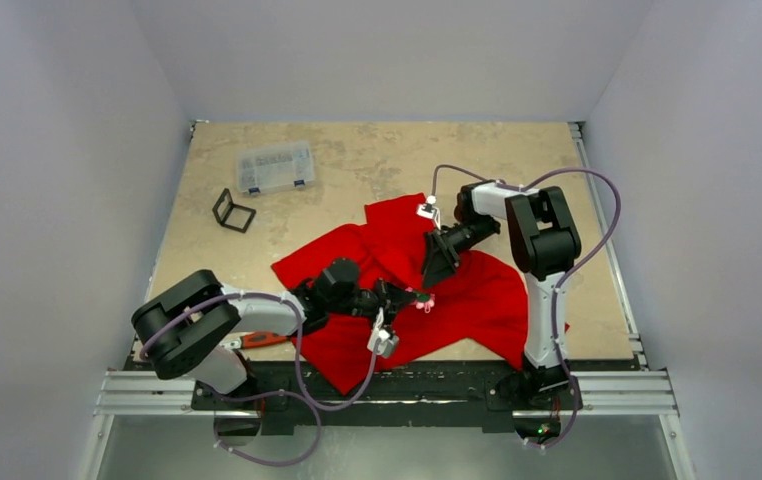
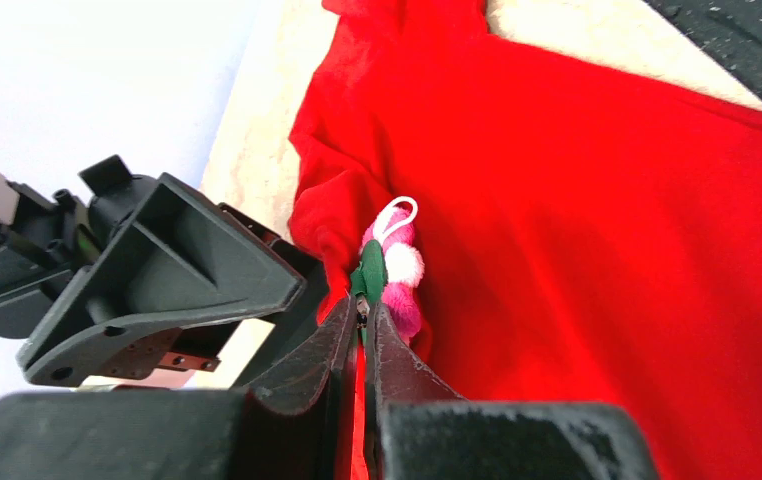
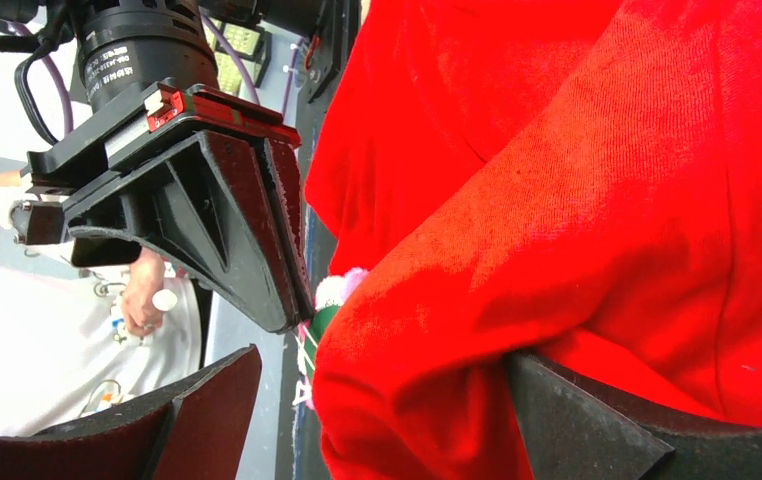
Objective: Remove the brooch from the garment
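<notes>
The garment [image 1: 477,300], a bright red T-shirt, lies crumpled in the middle of the table. The brooch [image 1: 423,300] is a small pink fluffy flower with a green part, pinned at a raised fold. In the left wrist view my left gripper [image 2: 365,300] is shut on the green part of the brooch [image 2: 402,285], against the cloth [image 2: 607,200]. My right gripper [image 3: 385,352] is open, its fingers on either side of a bulging fold of the shirt [image 3: 557,150], just beside the brooch [image 3: 335,295]. From above, both grippers meet there, the left [image 1: 409,297] and the right [image 1: 435,272].
A clear plastic box [image 1: 275,167] and a small black frame [image 1: 233,210] sit at the far left of the table. A red-handled wrench [image 1: 262,340] lies by the left arm. A white cable fitting shows near the right arm's wrist.
</notes>
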### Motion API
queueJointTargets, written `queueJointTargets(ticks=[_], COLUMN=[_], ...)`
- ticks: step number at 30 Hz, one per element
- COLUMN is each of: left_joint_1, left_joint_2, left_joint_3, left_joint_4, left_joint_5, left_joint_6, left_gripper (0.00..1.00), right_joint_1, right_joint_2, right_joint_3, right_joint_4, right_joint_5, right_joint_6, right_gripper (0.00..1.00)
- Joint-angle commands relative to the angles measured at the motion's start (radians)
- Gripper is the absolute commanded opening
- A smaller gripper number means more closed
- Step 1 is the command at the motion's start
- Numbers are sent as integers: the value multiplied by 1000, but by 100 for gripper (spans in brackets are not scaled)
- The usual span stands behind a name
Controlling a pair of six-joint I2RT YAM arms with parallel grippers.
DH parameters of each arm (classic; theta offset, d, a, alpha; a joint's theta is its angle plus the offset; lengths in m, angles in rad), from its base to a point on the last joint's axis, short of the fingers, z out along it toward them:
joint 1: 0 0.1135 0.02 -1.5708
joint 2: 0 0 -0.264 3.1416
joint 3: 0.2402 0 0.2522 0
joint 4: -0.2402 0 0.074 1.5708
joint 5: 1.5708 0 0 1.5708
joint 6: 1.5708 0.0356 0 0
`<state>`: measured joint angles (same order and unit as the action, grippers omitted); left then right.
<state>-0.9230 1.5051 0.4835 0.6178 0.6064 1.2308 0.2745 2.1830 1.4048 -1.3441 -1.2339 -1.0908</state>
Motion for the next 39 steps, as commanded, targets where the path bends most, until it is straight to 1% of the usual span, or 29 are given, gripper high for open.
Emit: queueJointTargets(ticks=[1,3,5,7,9,11,14,18,19,21,23,24,27,28,30,32,35,36,37,39], left_joint_1=[16,24,29,33,39,47,56,59,61,65,70,72,81,83,86,91,124,152,185,249], left_joint_2=[24,33,43,52,59,66,77,83,82,71,32,2,-112,-149,-200,-241,-238,-221,-198,-154], left_joint_3=[-6,-4,-3,-2,-1,0,3,13,13,10,5,7,49,78,124,163,224,251,275,312], left_joint_4=[131,143,155,162,163,166,170,172,172,174,152,112,-116,-227,-363,-461,-532,-553,-568,-570], left_joint_5=[42,46,50,50,50,50,50,19,11,-11,-35,-44,-71,-73,-93,-108,-153,-152,-144,-105], left_joint_6=[79,91,101,106,111,116,118,76,64,17,-60,-101,-258,-307,-449,-585,-855,-949,-1074,-1248], left_gripper=[0,0,0,0,0,0,0,0,4,13,24,27,36,39,42,39,28,25,23,21], right_joint_1=[10,12,13,14,14,13,13,12,12,12,10,9,-9,-15,-27,-36,-41,-42,-42,-42], right_joint_2=[10,11,8,3,-7,-12,-16,-20,-21,-27,-34,-35,-33,-32,-31,-31,-31,-30,-29,-29], right_joint_3=[0,-9,-16,-15,-18,-21,-17,-9,-8,-8,-12,-12,-16,-15,-17,-20,-25,-25,-21,-8], right_joint_4=[-29,-29,-30,-30,-30,-31,-31,-30,-29,-29,-29,-29,-29,-29,-29,-29,-27,-27,-27,-28], right_joint_5=[-56,-64,-72,-77,-79,-83,-93,-134,-144,-160,-165,-171,-213,-227,-256,-278,-298,-302,-302,-301], right_joint_6=[-38,-34,-35,-33,-32,-32,-30,-8,0,9,13,19,40,48,61,69,69,68,68,69], right_gripper=[92,88,81,79,72,62,41,14,9,4,0,0,0,0,0,0,0,0,0,0])
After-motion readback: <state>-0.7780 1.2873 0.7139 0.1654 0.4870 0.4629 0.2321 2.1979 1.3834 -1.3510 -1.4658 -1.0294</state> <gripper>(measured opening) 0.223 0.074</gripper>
